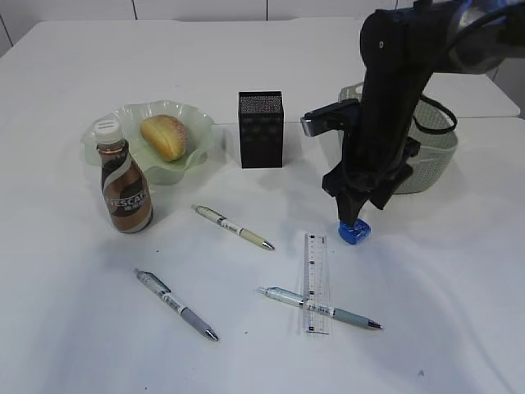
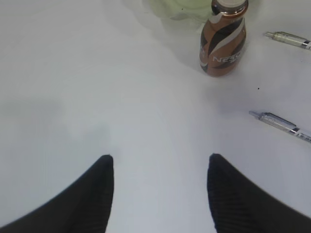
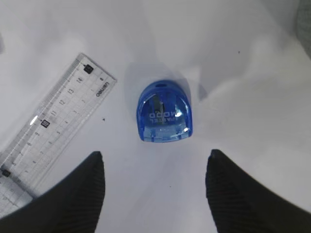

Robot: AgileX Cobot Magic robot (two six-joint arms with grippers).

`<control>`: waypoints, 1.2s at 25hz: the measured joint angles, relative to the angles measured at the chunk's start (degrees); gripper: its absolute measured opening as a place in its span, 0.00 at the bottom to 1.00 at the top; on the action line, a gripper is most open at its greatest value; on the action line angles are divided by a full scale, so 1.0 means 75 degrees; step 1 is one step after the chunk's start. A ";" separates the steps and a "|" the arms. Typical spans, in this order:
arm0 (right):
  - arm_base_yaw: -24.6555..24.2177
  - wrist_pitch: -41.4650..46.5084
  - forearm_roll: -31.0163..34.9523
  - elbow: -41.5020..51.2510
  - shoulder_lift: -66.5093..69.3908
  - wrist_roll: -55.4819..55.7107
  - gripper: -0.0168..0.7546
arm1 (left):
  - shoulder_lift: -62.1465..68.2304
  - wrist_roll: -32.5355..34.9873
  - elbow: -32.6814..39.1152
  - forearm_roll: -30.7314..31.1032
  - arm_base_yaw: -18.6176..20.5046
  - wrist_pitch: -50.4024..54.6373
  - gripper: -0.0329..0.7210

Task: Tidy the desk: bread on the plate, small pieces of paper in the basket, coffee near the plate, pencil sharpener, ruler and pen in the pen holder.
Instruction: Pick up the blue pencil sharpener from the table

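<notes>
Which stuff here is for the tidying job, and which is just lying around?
For the job:
bread
plate
coffee
pencil sharpener
ruler
three pens
pen holder
basket

Just lying around:
nothing that I can see

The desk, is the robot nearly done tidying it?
About halfway. Done: the bread is on the plate and the coffee stands beside it. In hand: the right tool hangs open over the blue pencil sharpener, not gripping it. Left: the sharpener, the ruler and three pens still lie outside the pen holder.
</notes>
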 joint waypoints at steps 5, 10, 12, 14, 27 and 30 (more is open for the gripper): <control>0.0000 -0.0064 0.0014 0.0000 0.0248 0.0000 0.68 | 0.0000 0.0000 0.0000 0.0002 0.0000 0.0000 0.61; 0.0000 -0.0386 0.0029 0.0000 0.0324 0.0000 0.68 | 0.0000 0.0000 0.0000 0.0002 0.0000 0.0000 0.61; 0.0000 -0.0501 0.0029 0.0000 0.0354 0.0000 0.68 | 0.0000 0.0000 0.0000 0.0006 0.0000 0.0005 0.61; 0.0000 -0.0501 0.0029 0.0000 0.0354 0.0000 0.68 | 0.0000 0.0000 0.0000 0.0006 0.0000 0.0018 0.61; 0.0000 -0.0950 -0.0048 0.0000 0.0519 -0.0027 0.68 | 0.0000 0.0000 0.0000 0.0033 0.0000 0.0052 0.61; 0.0000 -0.0950 -0.0048 0.0000 0.0649 -0.0027 0.68 | 0.0000 0.0000 0.0000 0.0033 0.0000 0.0058 0.61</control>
